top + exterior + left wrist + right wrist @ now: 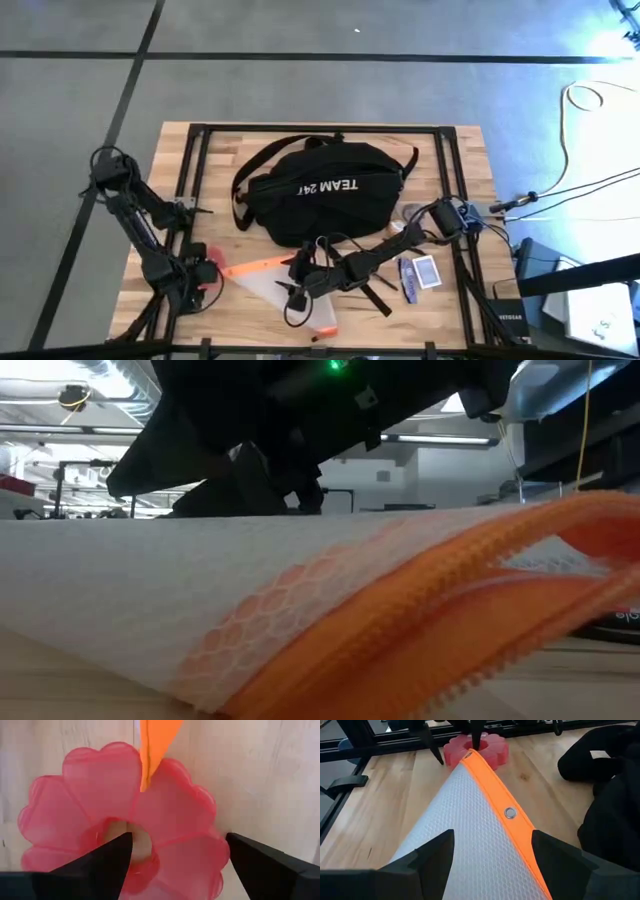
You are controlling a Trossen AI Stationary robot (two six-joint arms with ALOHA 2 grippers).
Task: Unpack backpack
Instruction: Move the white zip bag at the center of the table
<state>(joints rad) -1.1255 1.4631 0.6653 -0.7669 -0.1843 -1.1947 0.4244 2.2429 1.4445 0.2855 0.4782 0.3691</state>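
While the backpack [320,190] lies behind, both end effectors low, fingers apart: left [175,865] astride red flower-shaped piece [125,820], right [492,855] over mesh pouch [470,830].

I think I am working in a lab or workshop. The wooden bench [460,170] has a black metal frame [320,130] on it and stands on a grey floor [300,90] with dark lines. Cables [590,150] lie beside it. Past the bench I see long ceiling lights [440,438] and pipes [110,370].

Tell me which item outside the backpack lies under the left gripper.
The pink flower-shaped piece: the left gripper is open above it. The pouch sits under the right gripper, the card farther right.
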